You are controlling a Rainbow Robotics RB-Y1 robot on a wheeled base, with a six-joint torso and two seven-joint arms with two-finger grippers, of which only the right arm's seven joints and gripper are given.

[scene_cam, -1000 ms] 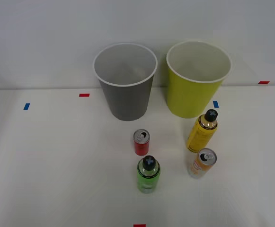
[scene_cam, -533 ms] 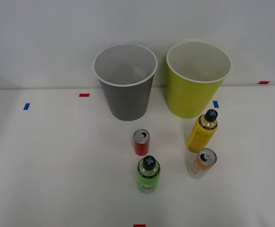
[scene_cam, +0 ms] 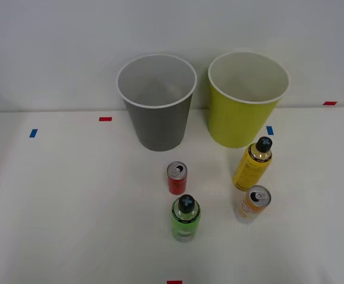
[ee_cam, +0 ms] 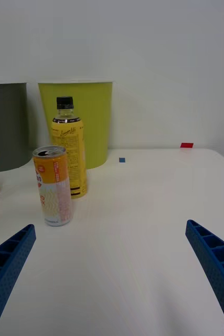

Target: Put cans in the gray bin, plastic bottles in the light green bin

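Standing upright on the white table [scene_cam: 65,201]: 2 cans and 2 plastic bottles, all outside the bins. At the back, side by side and just apart: gray bin [scene_cam: 157,112] on the left, light green bin [scene_cam: 246,109] on the right (both with pale insides). Red can [scene_cam: 177,178] in front of the gray bin, squat green bottle [scene_cam: 186,218] just nearer the robot. Yellow bottle [scene_cam: 252,164] close before the light green bin, orange and white can [scene_cam: 252,204] just in front of it. Right gripper [ee_cam: 112,273] low over the table with fingers [ee_cam: 214,257] spread wide, holding nothing, apart from the orange and white can and yellow bottle ahead.
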